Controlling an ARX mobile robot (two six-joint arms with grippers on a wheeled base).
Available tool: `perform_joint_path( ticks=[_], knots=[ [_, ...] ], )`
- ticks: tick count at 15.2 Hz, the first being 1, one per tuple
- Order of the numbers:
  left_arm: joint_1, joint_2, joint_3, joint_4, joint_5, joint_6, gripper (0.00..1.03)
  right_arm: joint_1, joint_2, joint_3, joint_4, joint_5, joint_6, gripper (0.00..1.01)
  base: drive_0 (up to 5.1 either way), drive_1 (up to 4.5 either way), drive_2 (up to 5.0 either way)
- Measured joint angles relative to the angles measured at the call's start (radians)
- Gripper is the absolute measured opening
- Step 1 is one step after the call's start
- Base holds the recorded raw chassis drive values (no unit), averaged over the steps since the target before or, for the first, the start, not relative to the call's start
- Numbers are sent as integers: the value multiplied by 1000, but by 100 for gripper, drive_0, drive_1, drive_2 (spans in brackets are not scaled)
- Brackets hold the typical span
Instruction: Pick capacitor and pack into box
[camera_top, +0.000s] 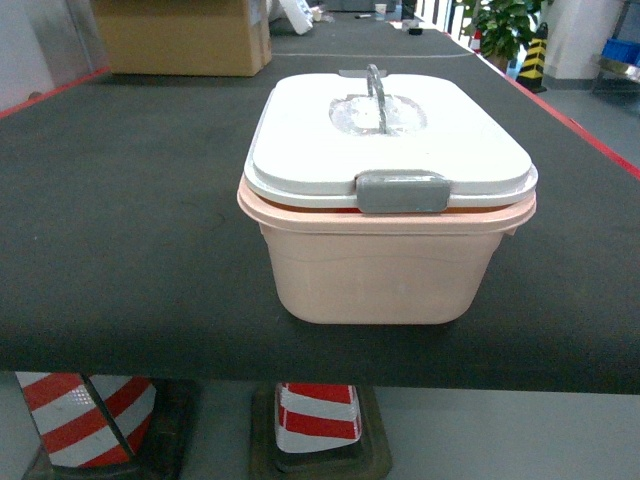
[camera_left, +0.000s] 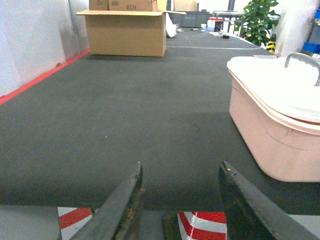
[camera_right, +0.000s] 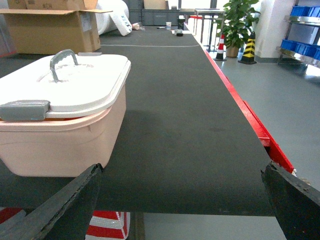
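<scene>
I see the box, a pale pink tub, standing near the front edge of a long dark table. Its white lid rests on top, slightly askew, with a grey handle upright in the middle and a grey clip facing me. No capacitor shows in any view.

My left gripper hangs at the table's near edge, to the left of the box and apart from it; its two dark fingers are spread wide with nothing between them. My right gripper sits just right of the box, also spread wide and holding nothing, its left finger close to the tub's lower corner.

A brown carton stands far back on the table. Red-and-white cones stand on the floor below the edge. A potted plant stands beyond the table's right side.
</scene>
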Motion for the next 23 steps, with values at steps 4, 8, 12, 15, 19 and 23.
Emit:
perform_joint_path(
  ticks=[4, 8, 12, 15, 19, 23],
  knots=[
    [0, 0, 0, 0, 0, 0, 87, 0, 0, 0, 0, 0, 0, 98, 0, 0, 0],
    [0, 0, 0, 0, 0, 0, 98, 0, 0, 0, 0, 0, 0, 98, 0, 0, 0],
    [0, 0, 0, 0, 0, 0, 98, 0, 0, 0, 0, 0, 0, 98, 0, 0, 0],
    [0, 0, 0, 0, 0, 0, 98, 0, 0, 0, 0, 0, 0, 98, 0, 0, 0],
    [0, 0, 0, 0, 0, 0, 98, 0, 0, 0, 0, 0, 0, 98, 0, 0, 0],
    [0, 0, 0, 0, 0, 0, 98, 0, 0, 0, 0, 0, 0, 98, 0, 0, 0]
  ],
)
